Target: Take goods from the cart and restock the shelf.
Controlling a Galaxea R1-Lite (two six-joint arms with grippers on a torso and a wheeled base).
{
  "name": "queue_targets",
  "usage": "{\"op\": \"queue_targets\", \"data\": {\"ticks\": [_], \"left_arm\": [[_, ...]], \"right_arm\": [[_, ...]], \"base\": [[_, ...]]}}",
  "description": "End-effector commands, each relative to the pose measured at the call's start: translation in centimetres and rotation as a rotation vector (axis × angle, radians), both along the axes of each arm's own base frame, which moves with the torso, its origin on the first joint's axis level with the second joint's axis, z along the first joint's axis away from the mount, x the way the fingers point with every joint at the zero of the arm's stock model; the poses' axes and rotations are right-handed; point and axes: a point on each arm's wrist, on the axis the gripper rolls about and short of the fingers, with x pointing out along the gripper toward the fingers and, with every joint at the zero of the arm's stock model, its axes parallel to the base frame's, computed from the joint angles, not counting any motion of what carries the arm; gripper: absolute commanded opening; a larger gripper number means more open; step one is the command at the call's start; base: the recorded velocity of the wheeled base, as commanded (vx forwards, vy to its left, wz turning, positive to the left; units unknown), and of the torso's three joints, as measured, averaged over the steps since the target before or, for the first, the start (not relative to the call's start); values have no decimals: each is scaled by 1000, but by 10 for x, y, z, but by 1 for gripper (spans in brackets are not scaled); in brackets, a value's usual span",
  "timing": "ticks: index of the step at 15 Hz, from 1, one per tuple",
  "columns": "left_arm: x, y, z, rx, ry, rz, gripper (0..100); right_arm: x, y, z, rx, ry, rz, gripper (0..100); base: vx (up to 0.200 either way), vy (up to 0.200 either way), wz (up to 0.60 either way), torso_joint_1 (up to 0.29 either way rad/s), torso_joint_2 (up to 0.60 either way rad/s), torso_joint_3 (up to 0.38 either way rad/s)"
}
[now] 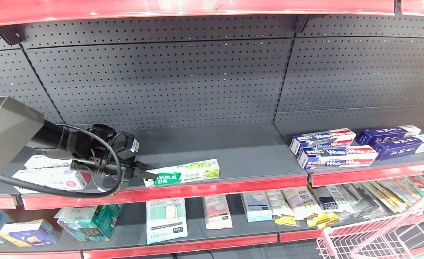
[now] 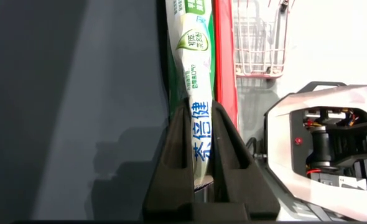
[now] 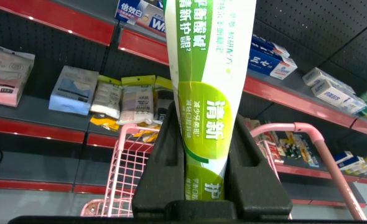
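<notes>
The left tool (image 1: 143,175) pinches one end of a green box (image 1: 187,172) lying at the shelf's (image 1: 233,151) front edge, between white boxes (image 1: 50,178) and blue boxes (image 1: 336,147), while the right tool (image 3: 209,118) pinches a second green box (image 3: 211,74) near the cart (image 3: 130,168).

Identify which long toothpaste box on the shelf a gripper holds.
The green-and-white cardboard toothpaste box, its end clamped by the left gripper; the blue-and-white boxes at right lie untouched.

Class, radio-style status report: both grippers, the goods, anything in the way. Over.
Left gripper shut on green toothpaste box, lying on shelf. Right gripper shut on second green box, pink cart beyond. White boxes beside left gripper.
</notes>
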Motion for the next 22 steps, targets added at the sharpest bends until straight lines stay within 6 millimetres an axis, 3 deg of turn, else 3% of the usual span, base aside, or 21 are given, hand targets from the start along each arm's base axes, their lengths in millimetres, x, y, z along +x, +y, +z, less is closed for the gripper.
{"op": "queue_targets", "data": {"ticks": [1, 2, 3, 8, 12, 22], "left_arm": [[0, 1, 0, 1, 1, 3, 0], [0, 1, -1, 2, 2, 2, 0], [0, 1, 0, 2, -1, 2, 100], [0, 1, 3, -2, 12, 13, 100], [-4, 23, 19, -15, 19, 94, 100], [-21, 31, 92, -145, 177, 325, 100]], "right_arm": [[0, 0, 0, 0, 0, 0, 0], [0, 0, 0, 0, 0, 1, 0], [0, 0, 0, 0, 0, 0, 0], [0, 0, 0, 1, 0, 0, 0], [0, 0, 0, 3, 0, 0, 0], [0, 0, 0, 19, -2, -1, 0]], "base": [[0, 0, 0, 0, 0, 0], [0, 0, 0, 0, 0, 0], [0, 0, 0, 0, 0, 0], [0, 0, 0, 0, 0, 0], [0, 0, 0, 0, 0, 0], [0, 0, 0, 0, 0, 0]]}}
